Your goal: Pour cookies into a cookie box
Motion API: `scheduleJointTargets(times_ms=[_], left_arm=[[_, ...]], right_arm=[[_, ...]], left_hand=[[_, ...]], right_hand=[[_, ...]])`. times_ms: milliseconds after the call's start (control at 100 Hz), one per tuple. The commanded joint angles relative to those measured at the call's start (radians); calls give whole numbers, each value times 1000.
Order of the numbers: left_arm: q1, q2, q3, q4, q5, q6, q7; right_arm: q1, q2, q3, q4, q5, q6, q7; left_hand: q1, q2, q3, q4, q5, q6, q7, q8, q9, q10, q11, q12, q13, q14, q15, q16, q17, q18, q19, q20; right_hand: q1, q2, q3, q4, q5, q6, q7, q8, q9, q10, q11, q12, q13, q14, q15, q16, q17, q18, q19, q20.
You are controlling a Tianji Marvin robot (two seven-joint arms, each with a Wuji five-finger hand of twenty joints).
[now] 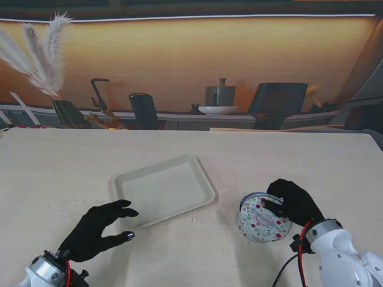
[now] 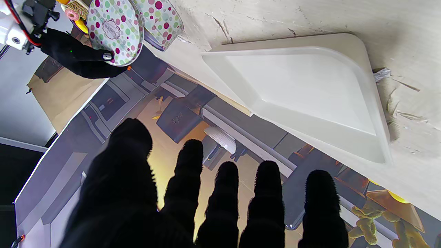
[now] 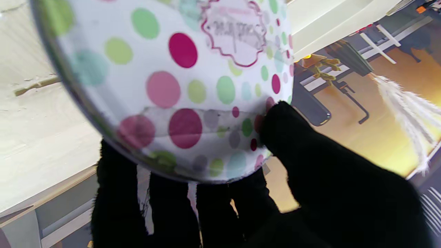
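- Cookie box (image 1: 257, 222), a round polka-dot tin, on the table (image 1: 60, 173) at the right, nearer to me than the tray.
- Lid (image 1: 264, 222) of the tin lifted and tilted, dotted top with a scalloped label facing me; in the left wrist view (image 2: 113, 31) apart from the tin body (image 2: 162, 20) on one side.
- Right hand (image 1: 294, 202) closed on the lid: thumb (image 3: 293, 137) pressed on the dotted face near the rim, other fingers (image 3: 165, 206) curled behind it.
- Contents of the tin not clear from any view.
- Tray (image 1: 206, 179), cream, shallow, rounded corners, lying flat near the middle of the table, turned at an angle, nothing visible in it.
- Left hand (image 1: 99, 229) spread wide, holding nothing, palm down just beside the tray's near left corner; fingertips (image 1: 130, 235) close to the rim, contact hard to judge.
- Tin and tray near each other, not touching.
- Pampas grass (image 1: 39, 51) and kitchen backdrop beyond the table's far edge.
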Motion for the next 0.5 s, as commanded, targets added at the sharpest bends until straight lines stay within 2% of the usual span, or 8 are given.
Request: scheduleJointTargets(times_ms=[0,60,200,490], left_arm=[[10,-5,-2,-10,-1,2,-15],[10,-5,-2,-10,0,4,-16],[8,-5,-1,-10,-1,11,-16],[5,-4,2,-10,-2,18,-21]], right_arm=[[31,2,-5,25,-1,18,22],[61,2,-19,47,33,48,31],[120,3,-47,104,34,88,31],[189,-4,-99,213,14,126,-25]], left_hand=[[26,44,-19,-12,25,-19,-14,3,13,-3,-12,-16,16,-9,-7,-10,-3,-6,-1,-12],[26,44,-20,-12,25,-16,-14,3,12,-3,-12,-16,16,-9,-6,-10,-2,-6,-1,-12],[25,46,-21,-12,28,-16,-14,3,15,-2,-12,-16,16,-8,-7,-10,-3,-6,-1,-12],[26,48,-22,-12,28,-18,-14,4,17,-2,-12,-15,17,-7,-6,-9,-2,-6,0,-12]], right_hand=[[31,41,21,19,10,-20,34,22,-52,-9,1,7,-35,-20,-11,-8,-24,6,-20,-17],[46,46,12,21,0,-3,34,24,-73,-5,7,9,-60,-18,-10,-6,-54,0,-29,-17],[46,49,7,23,-5,-11,36,26,-87,-11,9,8,-76,-24,-11,-5,-72,-3,-36,-17],[53,59,-4,25,-25,-14,44,34,-98,-7,19,11,-79,-21,0,0,-82,1,-38,-15]])
